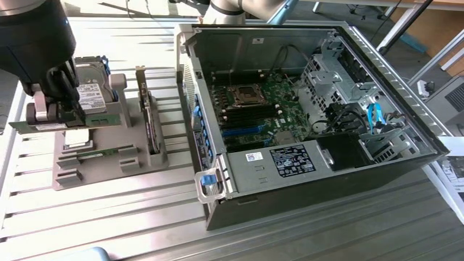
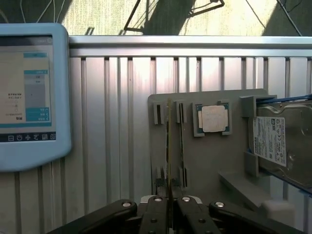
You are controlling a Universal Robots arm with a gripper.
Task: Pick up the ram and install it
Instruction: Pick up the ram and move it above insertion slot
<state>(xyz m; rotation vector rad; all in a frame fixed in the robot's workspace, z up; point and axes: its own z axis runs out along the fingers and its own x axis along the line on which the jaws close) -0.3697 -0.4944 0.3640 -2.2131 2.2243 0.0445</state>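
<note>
the ram (image 1: 65,124) is held edge-up in the gripper (image 1: 58,112), whose jaws are drawn narrow and closed on the thin green board. in the wrist view the ram (image 2: 168,146) is seen edge-on as a fine line running out from between the jaws. it is judged to be lifted well clear of its slot in the grey holder (image 1: 108,163), over the holder's end at the exterior view's left. the pick is thus judged done; the ram is not yet carried across or seated, and nothing is shown installed.

a second ram (image 2: 181,141) is seen standing in the neighbouring slot, just beside the held one. on the same holder a processor chip (image 2: 213,118) is laid flat, a hard drive (image 1: 93,89) is stood just beside the gripper, and an expansion card (image 1: 147,117) is stood upright between the gripper and the open computer case (image 1: 290,179). the motherboard (image 1: 257,117) is exposed inside the case, well apart from the ram. the upright card and the case's near wall are judged to lie across the way. a pale blue screen (image 2: 29,97) is laid on the slatted table (image 1: 108,217).
</note>
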